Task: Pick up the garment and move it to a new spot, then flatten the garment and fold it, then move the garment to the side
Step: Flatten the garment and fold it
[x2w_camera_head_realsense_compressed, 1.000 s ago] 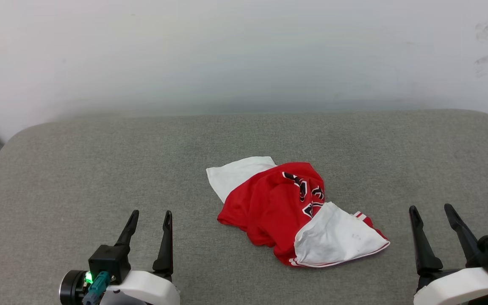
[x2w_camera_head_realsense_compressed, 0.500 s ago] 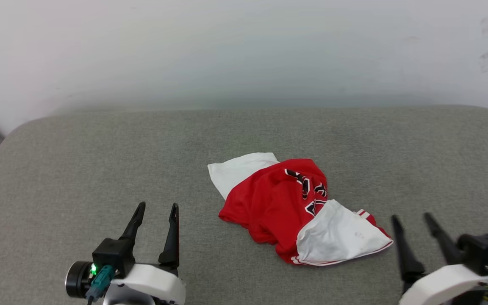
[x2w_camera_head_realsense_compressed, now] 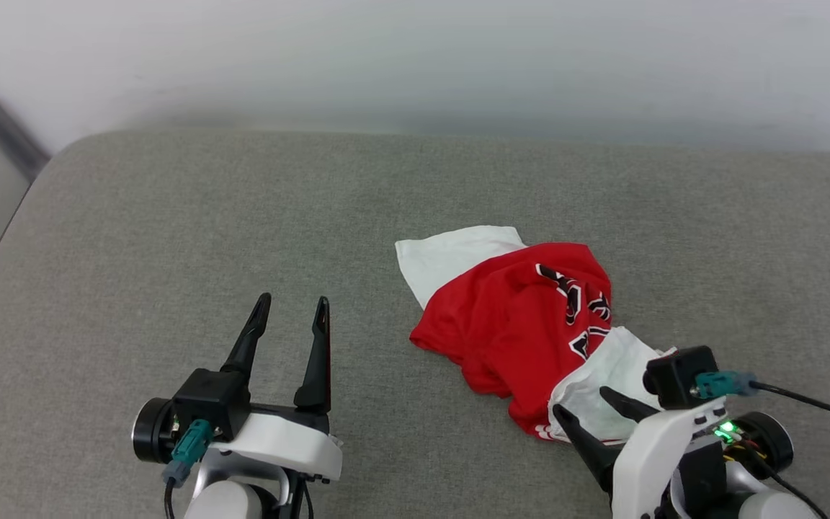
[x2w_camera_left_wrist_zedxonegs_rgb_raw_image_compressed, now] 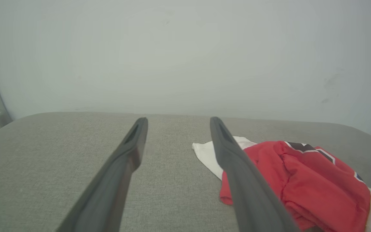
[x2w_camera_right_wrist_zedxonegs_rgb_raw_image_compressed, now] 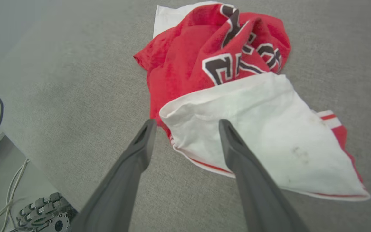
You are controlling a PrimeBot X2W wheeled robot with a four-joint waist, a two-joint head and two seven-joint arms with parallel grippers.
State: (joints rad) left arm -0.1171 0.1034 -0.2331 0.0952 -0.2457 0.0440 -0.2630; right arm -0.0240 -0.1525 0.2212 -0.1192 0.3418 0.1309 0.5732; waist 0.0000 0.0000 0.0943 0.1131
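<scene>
The shirt lies crumpled on the grey cushion, right of its middle and toward the near edge. This looks like the first step, the pickup, not yet made. The right gripper hangs over the near white sleeve with jaws spread and nothing in them (one finger above the sleeve, the other above bare cushion). Next it likely needs to drop and pinch that hem. The left gripper waits well apart, jaws spread and empty.
</scene>
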